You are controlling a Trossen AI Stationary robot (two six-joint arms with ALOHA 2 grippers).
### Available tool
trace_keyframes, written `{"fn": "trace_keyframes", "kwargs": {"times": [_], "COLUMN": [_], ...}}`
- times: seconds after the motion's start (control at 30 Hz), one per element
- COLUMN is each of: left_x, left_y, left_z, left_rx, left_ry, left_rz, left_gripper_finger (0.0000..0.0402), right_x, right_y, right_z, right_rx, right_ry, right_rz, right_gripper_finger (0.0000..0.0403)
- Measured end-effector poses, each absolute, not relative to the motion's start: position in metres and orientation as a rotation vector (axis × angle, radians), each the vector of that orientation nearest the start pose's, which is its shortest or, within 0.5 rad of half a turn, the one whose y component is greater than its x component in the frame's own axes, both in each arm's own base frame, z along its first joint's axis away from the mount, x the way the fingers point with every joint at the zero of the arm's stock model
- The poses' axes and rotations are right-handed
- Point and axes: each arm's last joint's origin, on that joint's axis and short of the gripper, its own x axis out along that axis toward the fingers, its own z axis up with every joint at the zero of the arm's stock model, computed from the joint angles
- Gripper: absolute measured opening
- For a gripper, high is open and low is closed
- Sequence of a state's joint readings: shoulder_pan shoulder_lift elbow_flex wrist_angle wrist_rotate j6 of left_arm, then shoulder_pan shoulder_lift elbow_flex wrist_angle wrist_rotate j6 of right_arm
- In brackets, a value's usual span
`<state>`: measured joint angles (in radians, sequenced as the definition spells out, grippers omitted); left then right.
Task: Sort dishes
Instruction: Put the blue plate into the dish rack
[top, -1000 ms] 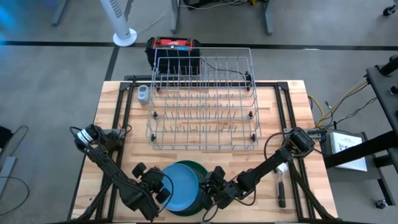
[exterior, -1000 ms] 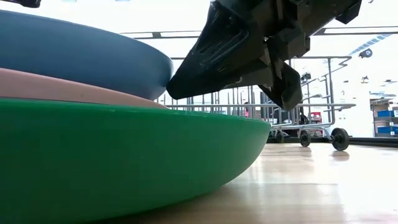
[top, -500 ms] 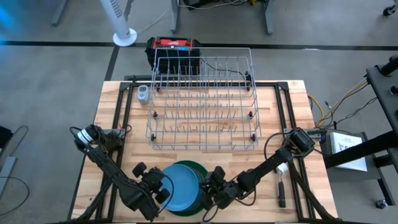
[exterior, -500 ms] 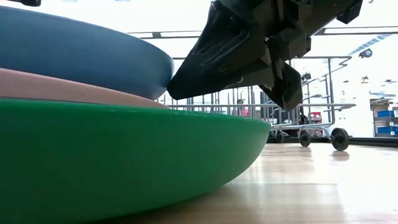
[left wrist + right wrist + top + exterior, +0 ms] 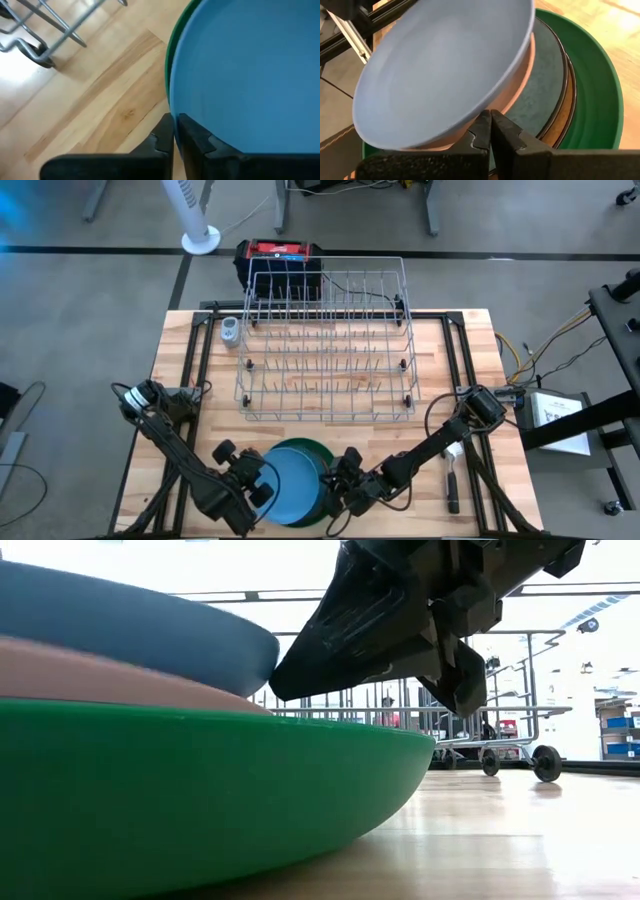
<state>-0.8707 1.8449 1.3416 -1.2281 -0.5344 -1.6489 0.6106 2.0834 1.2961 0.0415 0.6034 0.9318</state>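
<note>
- Sitting at the table's near edge, straight in front of the grey wire rack, is the stack of dishes, with the green plate at the bottom.
- Resting inside the green plate are two dark plates, nested one in the other, their rims showing in the right wrist view.
- Lying above them is the pale pink plate, and the light blue plate is sitting on top, tilted, with its rack-side edge raised off the pink one in the low view.
- Pinching the light blue plate's rim, the left gripper is standing at the stack's left side; its fingers are drawn narrow with the rim running between them.
- Pressing its tips against the light blue plate's edge, the right gripper is waiting at the stack's right side; its fingers are closed tight together, holding nothing between them.
- Lying on the bare wood well to the right of the stack, and in front of the rack's right corner, is a black-handled brush with a white head.
- Standing beside the middle of the rack's left side is a small grey object, too small to identify.
- Sitting just behind the rack, beyond the table's far edge, is a red and black box.
</note>
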Motion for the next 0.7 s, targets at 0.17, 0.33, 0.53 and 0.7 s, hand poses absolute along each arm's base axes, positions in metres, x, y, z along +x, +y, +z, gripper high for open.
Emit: {"fn": "trace_keyframes", "kwargs": {"times": [0.17, 0.33, 0.53, 0.7], "left_x": [0.220, 0.223, 0.222, 0.224], "left_y": [-0.237, -0.239, -0.237, -0.237], "left_z": [0.218, 0.227, 0.234, 0.248], "left_rx": [-0.251, -0.235, -0.203, -0.184], "left_ry": [0.995, 0.963, 0.939, 0.893], "left_rz": [0.751, 0.726, 0.751, 0.751], "left_gripper_finger": [0.0004, 0.0004, 0.0004, 0.0004], "right_x": [0.364, 0.363, 0.362, 0.354], "right_y": [0.234, 0.234, 0.234, 0.232], "right_z": [0.140, 0.140, 0.140, 0.149], "right_rx": [0.477, 0.474, 0.473, 0.486], "right_ry": [0.551, 0.556, 0.568, 0.627], "right_rz": [-0.271, -0.273, -0.267, -0.287], "right_gripper_finger": [0.0000, 0.0000, 0.0000, 0.0000]}}
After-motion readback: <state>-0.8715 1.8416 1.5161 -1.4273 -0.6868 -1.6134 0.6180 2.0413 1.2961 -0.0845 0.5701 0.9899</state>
